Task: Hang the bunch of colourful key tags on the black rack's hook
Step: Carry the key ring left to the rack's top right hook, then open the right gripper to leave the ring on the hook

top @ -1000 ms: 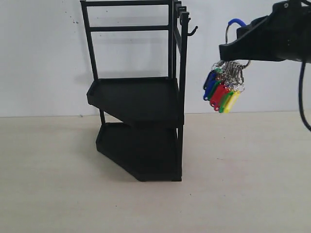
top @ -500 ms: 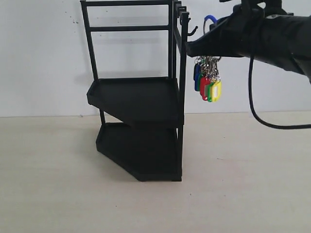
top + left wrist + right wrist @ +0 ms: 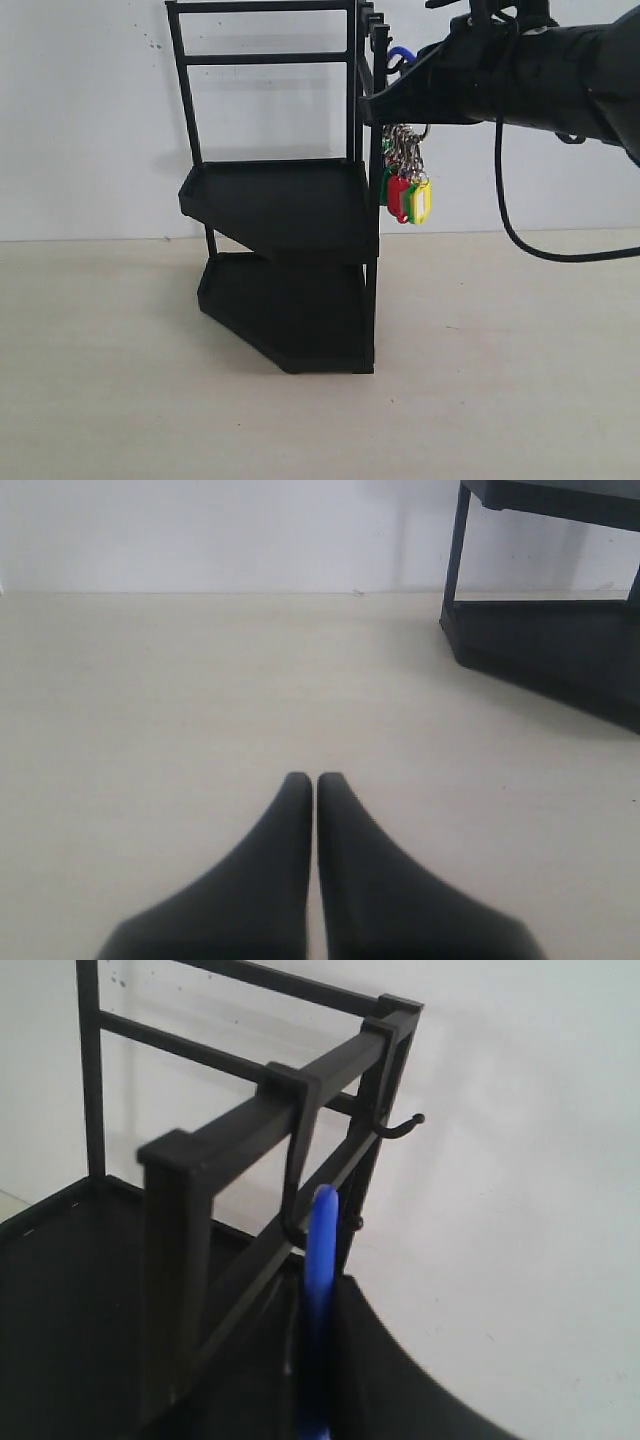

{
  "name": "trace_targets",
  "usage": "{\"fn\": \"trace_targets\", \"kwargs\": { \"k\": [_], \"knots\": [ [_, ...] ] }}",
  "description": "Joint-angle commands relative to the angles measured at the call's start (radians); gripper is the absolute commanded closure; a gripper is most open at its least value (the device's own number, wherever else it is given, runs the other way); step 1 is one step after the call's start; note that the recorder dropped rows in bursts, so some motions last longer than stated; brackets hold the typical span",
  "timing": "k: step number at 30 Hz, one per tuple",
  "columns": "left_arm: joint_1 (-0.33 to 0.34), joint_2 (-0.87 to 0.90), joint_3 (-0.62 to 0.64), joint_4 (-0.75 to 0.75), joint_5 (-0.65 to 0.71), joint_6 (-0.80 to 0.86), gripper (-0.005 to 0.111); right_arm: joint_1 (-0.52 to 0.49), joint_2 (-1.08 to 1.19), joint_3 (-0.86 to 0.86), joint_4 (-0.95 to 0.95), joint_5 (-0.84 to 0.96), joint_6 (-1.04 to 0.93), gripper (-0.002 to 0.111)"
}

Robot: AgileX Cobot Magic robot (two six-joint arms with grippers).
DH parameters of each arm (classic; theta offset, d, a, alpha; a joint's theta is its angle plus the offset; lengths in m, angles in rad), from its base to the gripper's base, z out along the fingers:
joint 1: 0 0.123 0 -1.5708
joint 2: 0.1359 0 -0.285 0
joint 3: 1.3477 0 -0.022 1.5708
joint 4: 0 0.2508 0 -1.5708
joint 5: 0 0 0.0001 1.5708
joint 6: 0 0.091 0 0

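The black rack stands at the centre left of the exterior view. My right gripper is up against its upper right post, shut on the ring of the colourful key tag bunch. The red, green and yellow tags hang below the fingers on short chains. The ring's blue sleeve rises above the gripper where the hook sticks out. In the right wrist view the blue sleeve stands right beside a thin hook; whether the ring is over it cannot be told. My left gripper is shut and holds nothing, low over the table.
A second hook sticks out farther along the rack's top bar. The rack's lower tray lies ahead of the left gripper. A white wall is behind. A black cable loops down from the right arm.
My right gripper has carried the bunch leftward, from well right of the rack to its upper post. The tags now hang beside the rack's edge. The rack has not moved.
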Motion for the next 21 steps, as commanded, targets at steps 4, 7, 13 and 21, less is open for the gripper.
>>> {"fn": "trace_targets", "kwargs": {
  "k": [4, 7, 13, 21],
  "knots": [
    [0.004, -0.002, -0.001, -0.009, -0.015, -0.01, 0.102, 0.001, -0.005, -0.012, 0.001, 0.026, -0.017, 0.109],
    [0.004, -0.002, -0.001, -0.009, -0.015, -0.01, 0.102, 0.001, -0.005, -0.012, 0.001, 0.043, -0.014, 0.109],
    [0.004, -0.002, -0.001, -0.009, -0.015, -0.01, 0.102, 0.001, -0.005, -0.012, 0.005, 0.033, -0.007, 0.087],
    [0.004, -0.002, -0.001, -0.009, -0.015, -0.01, 0.102, 0.001, -0.068, -0.012, 0.032, -0.02, 0.004, 0.054]
  ]
}}
